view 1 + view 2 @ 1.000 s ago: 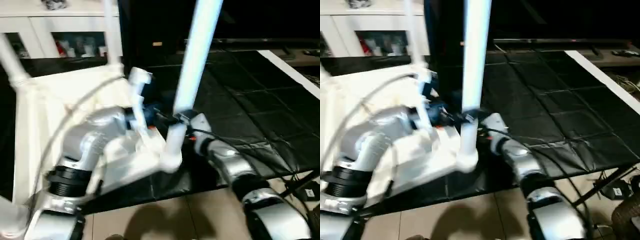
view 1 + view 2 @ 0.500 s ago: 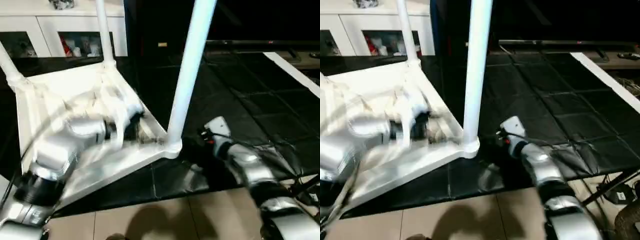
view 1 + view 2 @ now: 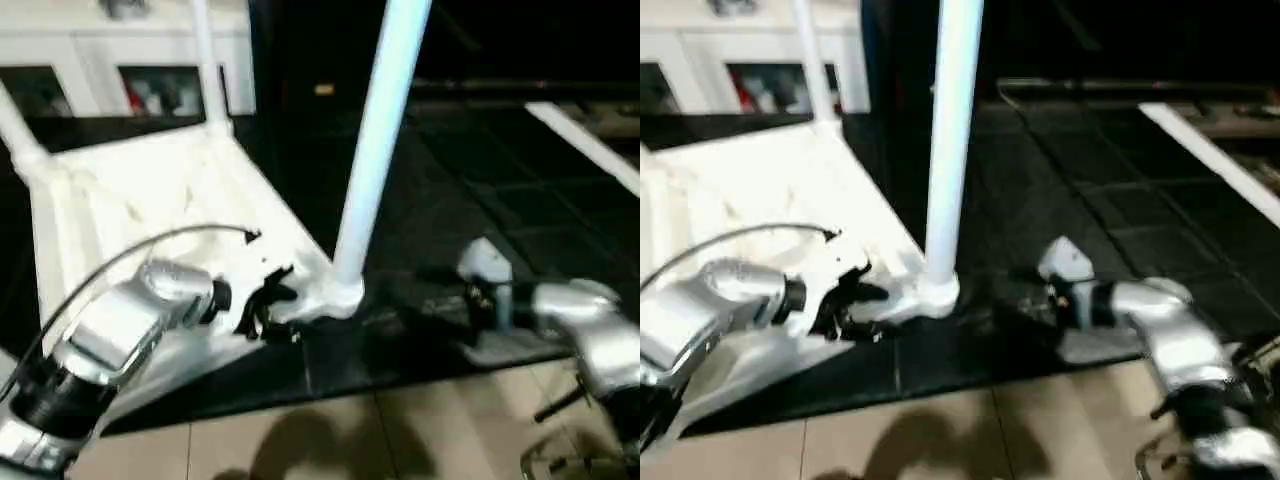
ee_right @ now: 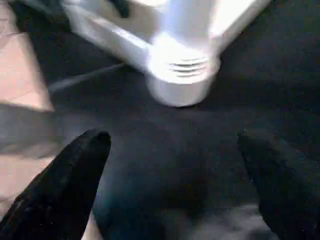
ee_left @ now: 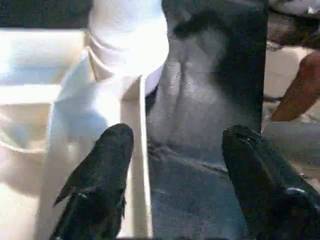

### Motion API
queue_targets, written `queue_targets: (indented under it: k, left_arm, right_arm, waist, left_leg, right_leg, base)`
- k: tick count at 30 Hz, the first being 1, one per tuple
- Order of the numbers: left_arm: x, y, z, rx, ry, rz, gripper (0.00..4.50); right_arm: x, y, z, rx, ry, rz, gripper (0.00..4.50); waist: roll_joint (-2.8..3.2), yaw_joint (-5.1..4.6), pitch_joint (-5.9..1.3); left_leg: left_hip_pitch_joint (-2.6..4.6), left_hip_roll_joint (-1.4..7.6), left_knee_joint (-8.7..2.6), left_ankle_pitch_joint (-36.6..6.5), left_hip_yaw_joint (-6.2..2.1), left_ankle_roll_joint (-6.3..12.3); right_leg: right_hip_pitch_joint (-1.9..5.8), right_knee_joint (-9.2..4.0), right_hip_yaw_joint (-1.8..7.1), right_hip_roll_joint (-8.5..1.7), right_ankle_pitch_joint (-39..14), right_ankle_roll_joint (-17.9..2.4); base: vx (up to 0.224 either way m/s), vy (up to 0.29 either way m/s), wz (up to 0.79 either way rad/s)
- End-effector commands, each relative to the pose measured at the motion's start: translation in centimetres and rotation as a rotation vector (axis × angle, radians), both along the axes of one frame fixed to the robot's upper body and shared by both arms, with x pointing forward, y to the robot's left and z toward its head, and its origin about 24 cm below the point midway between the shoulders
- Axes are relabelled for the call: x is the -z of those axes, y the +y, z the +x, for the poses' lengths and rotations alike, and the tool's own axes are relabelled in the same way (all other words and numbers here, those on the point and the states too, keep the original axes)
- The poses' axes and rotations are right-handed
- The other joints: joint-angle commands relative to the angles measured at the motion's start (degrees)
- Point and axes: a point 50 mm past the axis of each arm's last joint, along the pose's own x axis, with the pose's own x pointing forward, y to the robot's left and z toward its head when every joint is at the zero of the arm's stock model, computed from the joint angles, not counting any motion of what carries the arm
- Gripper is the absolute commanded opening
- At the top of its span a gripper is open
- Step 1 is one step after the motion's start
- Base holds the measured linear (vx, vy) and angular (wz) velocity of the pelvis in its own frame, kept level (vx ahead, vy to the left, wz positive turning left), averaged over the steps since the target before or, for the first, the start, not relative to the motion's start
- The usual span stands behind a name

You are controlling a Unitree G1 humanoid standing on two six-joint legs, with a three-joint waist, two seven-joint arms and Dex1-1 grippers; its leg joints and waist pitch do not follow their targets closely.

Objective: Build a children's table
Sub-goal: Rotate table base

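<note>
while the children's table point(image 3: 130, 200) lies upside down on the black mat point(image 3: 480, 200), three legs show standing in their corners, the nearest leg point(image 3: 375, 140) seated in its corner socket point(image 4: 182, 75). the left hand point(image 3: 262, 305) hovers by that corner with its fingers apart, holding nothing. the right hand point(image 4: 175, 175) is spread wide and empty, near the same socket. judging by this, the legs in sight are fitted; the fourth corner is out of frame, and turning the table upright remains.

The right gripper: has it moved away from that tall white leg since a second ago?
Yes. The right gripper was against the base of the near leg; it now sits apart from it, to the right over the black mat.
</note>
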Motion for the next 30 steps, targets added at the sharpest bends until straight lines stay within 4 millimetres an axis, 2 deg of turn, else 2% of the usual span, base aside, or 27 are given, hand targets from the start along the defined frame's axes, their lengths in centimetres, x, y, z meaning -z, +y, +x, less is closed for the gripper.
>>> queue_targets:
  k: [1,3,5,8,11,17,18,22,24,26,27,30]
  left_arm:
    - [0.3,0.1,0.1,-0.017,-0.013,0.052,3.11]
    - [0.9,0.5,0.7,-0.065,-0.031,0.101,2.82]
    - [1.2,0.7,1.0,-0.088,-0.043,0.133,2.79]
    - [1.4,0.9,1.2,-0.102,-0.046,0.140,2.38]
    - [1.4,0.8,1.4,-0.115,-0.049,0.126,2.21]
    - [1.7,0.3,1.6,-0.088,-0.069,0.104,1.77]
    - [1.7,0.2,1.7,-0.070,-0.081,0.097,1.58]
    - [1.7,0.0,1.8,0.004,-0.131,0.094,1.40]
    - [1.9,0.1,1.8,0.072,-0.149,0.101,1.09]
    - [2.1,0.0,1.5,0.189,-0.188,0.093,1.05]
    - [2.1,0.0,1.3,0.255,-0.212,0.071,0.86]
    - [2.5,0.4,2.0,0.306,-0.253,0.103,0.63]
  right_arm:
    - [-0.6,0.3,-0.4,-0.041,0.010,0.004,4.50]
    - [-1.1,0.7,-0.7,-0.063,0.024,0.008,4.50]
    - [-1.4,1.0,-1.1,-0.081,0.049,0.014,4.50]
    - [-1.6,1.4,-1.3,-0.099,0.059,0.019,4.50]
    - [-1.8,1.8,-1.4,-0.094,0.058,0.032,4.50]
    - [-1.8,2.0,-1.5,-0.085,0.067,0.027,4.50]
    - [-1.8,2.0,-1.7,-0.083,0.069,0.027,4.50]
    - [-1.8,2.0,-1.6,-0.080,0.061,0.027,4.50]
    - [-1.8,2.0,-1.6,-0.079,0.059,0.027,4.50]
    - [-1.8,2.1,-1.6,-0.080,0.056,0.029,4.50]
    - [-1.8,2.1,-1.6,-0.081,0.054,0.031,4.50]
    - [-1.8,2.3,-1.6,-0.080,0.048,0.033,4.50]
  waist:
    - [0.11,0.39,-3.37]
    - [0.22,0.35,-3.30]
    - [0.21,0.53,-3.49]
    - [0.29,0.59,-3.58]
    - [0.37,0.83,-3.66]
    - [0.34,1.11,-3.63]
    - [0.34,1.17,-3.63]
    - [0.33,1.42,-3.62]
    - [0.39,1.60,-3.67]
    - [0.20,1.54,-3.67]
    - [0.27,1.56,-3.57]
    - [0.34,1.44,-3.73]
  left_leg:
    - [0.80,0.39,-3.87,-15.04,0.02,0.44]
    - [0.91,0.35,-3.82,-15.34,0.02,0.29]
    - [0.92,0.40,-3.79,-14.86,-0.09,0.29]
    - [0.88,0.41,-3.76,-14.02,-0.11,0.32]
    - [0.92,0.45,-3.71,-13.79,-0.09,0.15]
    - [0.96,0.42,-3.76,-14.23,-0.13,-0.22]
    - [0.96,0.46,-3.78,-14.16,-0.15,-0.27]
    - [0.97,0.47,-3.80,-14.49,-0.15,-0.27]
    - [1.02,0.46,-3.85,-14.71,-0.25,-0.34]
    - [0.93,0.44,-3.88,-14.52,-0.27,-0.26]
    - [0.90,0.42,-3.91,-14.67,-0.27,-0.15]
    - [0.97,0.58,-3.90,-14.41,-0.18,-0.72]
  right_leg:
    - [2.65,-5.12,2.23,-2.69,-16.40,-9.17]
    - [2.49,-5.29,2.24,-2.56,-17.08,-8.79]
    - [2.62,-5.18,2.20,-2.66,-16.44,-8.64]
    - [2.60,-5.01,2.19,-2.63,-14.49,-9.14]
    - [2.61,-4.84,2.17,-2.76,-12.91,-10.17]
    - [2.64,-5.02,2.20,-2.84,-14.21,-9.32]
    - [2.63,-4.98,2.21,-2.85,-13.81,-9.41]
    - [2.60,-5.11,2.22,-2.92,-14.35,-9.00]
    - [2.58,-5.14,2.21,-2.96,-14.36,-8.72]
    - [2.65,-5.14,2.22,-2.97,-14.10,-8.56]
    - [2.53,-5.32,2.26,-3.02,-14.33,-8.40]
    - [2.61,-4.73,2.29,-2.99,-12.26,-9.01]
  base:
    - [0.000,0.000,0.00]
    - [0.000,0.000,0.00]
    - [0.000,0.000,0.00]
    - [0.000,0.000,0.00]
    - [0.000,0.000,0.00]
    - [0.000,0.000,0.00]
    - [0.000,0.000,0.00]
    - [0.000,0.000,0.00]
    - [0.000,0.000,0.00]
    - [0.000,0.000,0.00]
    - [0.000,0.000,0.00]
    - [0.000,0.000,0.00]
